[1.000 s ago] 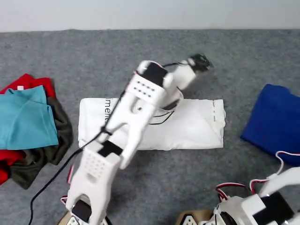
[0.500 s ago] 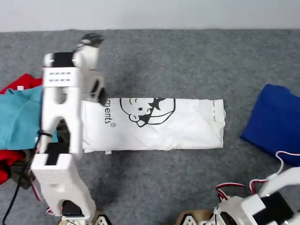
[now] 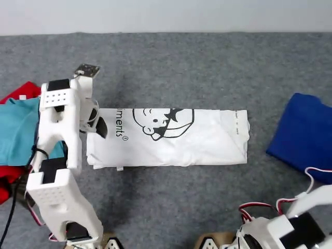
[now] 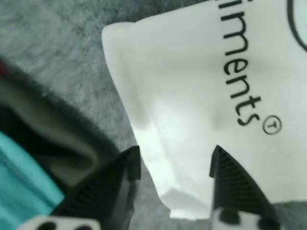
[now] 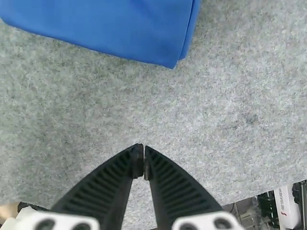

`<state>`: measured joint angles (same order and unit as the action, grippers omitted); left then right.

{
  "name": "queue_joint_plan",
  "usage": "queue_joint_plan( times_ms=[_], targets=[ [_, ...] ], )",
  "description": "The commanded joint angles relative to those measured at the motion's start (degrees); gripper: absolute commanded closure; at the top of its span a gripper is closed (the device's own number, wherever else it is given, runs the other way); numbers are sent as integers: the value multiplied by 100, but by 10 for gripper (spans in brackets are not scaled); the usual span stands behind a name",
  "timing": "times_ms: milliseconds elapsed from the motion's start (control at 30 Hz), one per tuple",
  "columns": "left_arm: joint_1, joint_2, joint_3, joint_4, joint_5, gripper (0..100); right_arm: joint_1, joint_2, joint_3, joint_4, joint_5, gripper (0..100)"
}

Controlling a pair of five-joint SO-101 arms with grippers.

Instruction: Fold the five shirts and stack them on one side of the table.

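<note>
Currently the left gripper [image 4: 175, 160] is held open over the white shirt [image 3: 207, 140]; folds could be undone if only one layer is pinched.

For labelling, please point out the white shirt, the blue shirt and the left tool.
white shirt [image 3: 207, 137]: high view, plain part beside the drawing.
blue shirt [image 3: 303, 136]: high view, middle of the cloth.
left tool [image 4: 175, 154]: left wrist view, midway between its fingertips.
</note>
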<state>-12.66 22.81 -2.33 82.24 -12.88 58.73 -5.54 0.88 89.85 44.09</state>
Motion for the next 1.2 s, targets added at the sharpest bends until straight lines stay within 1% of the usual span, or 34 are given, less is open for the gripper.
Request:
queue_joint_plan(
  times_ms=[0,133,267,333,467,600,633,733,867,1000,1167],
  targets=[
    [-53,-211,31,-308,-26,757,-22,-303,-246,48,-26,990],
    [-97,413,-127,-281,-26,760,-22,-303,-246,48,-26,990],
    [-44,976,-505,26,-18,761,13,-303,-246,48,-26,990],
    [-44,1231,-760,132,114,773,31,-303,-246,48,-26,990],
    [-35,1705,-1077,167,202,839,31,-303,-246,48,-26,990],
    [26,1855,-1349,404,167,961,22,-303,-246,48,-26,990],
    [70,1820,-1349,413,149,988,22,-303,-246,48,-26,990],
    [167,1705,-1385,563,-26,986,22,-303,-246,31,-26,990],
    [378,1231,-1481,870,9,987,22,-303,-246,22,-26,990],
    [844,422,-1499,1160,378,987,13,-303,-246,13,-26,990],
    [1582,-615,-1499,1556,633,987,4,-303,-246,-13,-26,990]
  ],
)
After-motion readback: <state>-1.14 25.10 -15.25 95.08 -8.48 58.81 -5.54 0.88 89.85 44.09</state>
